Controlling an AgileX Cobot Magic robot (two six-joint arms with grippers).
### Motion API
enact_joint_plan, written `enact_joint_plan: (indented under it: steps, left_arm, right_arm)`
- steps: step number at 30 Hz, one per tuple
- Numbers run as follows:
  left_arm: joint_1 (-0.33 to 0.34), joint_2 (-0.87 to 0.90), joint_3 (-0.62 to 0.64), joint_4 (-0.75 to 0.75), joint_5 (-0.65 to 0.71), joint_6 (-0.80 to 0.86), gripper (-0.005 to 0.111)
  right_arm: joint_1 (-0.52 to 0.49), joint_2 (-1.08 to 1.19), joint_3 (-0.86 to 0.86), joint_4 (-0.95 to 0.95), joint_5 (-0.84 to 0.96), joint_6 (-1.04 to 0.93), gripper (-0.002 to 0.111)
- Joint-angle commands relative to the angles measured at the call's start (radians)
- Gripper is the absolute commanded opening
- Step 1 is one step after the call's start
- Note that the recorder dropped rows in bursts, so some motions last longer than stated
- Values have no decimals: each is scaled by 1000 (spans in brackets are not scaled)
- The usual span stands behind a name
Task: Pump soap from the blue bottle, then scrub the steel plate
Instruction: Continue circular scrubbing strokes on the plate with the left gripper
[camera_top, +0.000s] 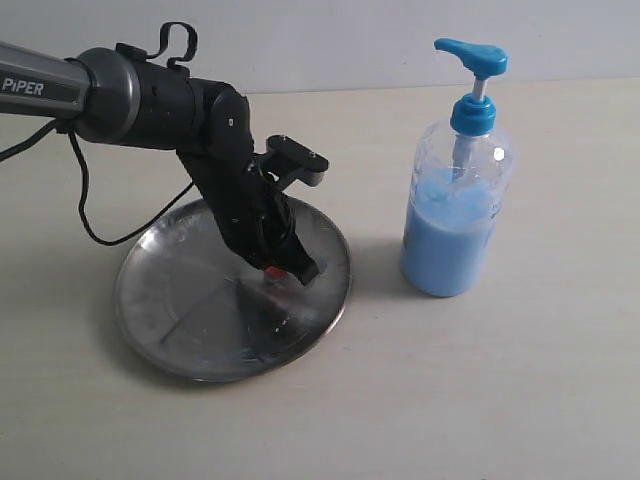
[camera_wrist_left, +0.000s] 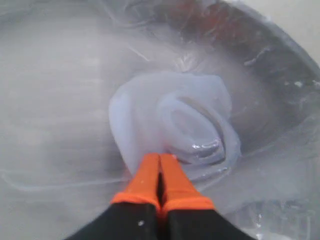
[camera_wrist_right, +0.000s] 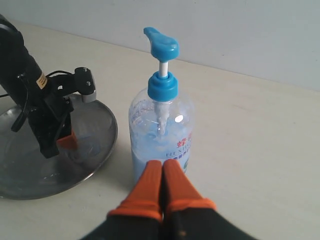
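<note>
Two arms share this job, but only the left one is at work. The left fingers (camera_wrist_left: 146, 176) are pressed together with nothing visible between them. Their orange tips are down on the plate (camera_top: 140, 300), right at the edge of a pale blue coil of soap (camera_wrist_left: 175, 125). The plate lies flat on the counter (camera_top: 520, 400), to the left of the bottle (camera_top: 455, 210) in the exterior view, near it but not touching. The bottle stands upright with its pump head raised and blue liquid filling roughly the lower half.

The right fingers (camera_wrist_right: 150, 186) are also together and empty, held high and pointed at the label side of the bottle. The exterior view shows nothing at the bottle, so they look clear of it.

With soap already on the steel, the pumping part looks done and the scrub is the step in hand. It seems early, since the blob is heaped in one place and the rest of the plate shows only faint streaks.

The next move calls for drawing the left tips through the blob and outward in circles, with light downward pressure, keeping inside the rim. Nothing holds the plate, so a hard push near its edge could slide or tip it.
</note>
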Motion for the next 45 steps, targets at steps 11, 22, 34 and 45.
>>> enact_joint_plan:
  steps: [11,22,34,45]
  left_arm:
    - [2,48,30,-277,-14,75,0]
    - [2,48,30,-206,-168,56,0]
    - [2,48,30,-22,0,-13,0]
    - [2,48,30,-244,45,74,0]
  right_arm:
    - [1,-3,7,9,-13,-6,0]
    - [1,-3,7,9,-13,-6,0]
    - [1,-3,7,9,-13,-6,0]
    - [1,-3,7,9,-13,-6,0]
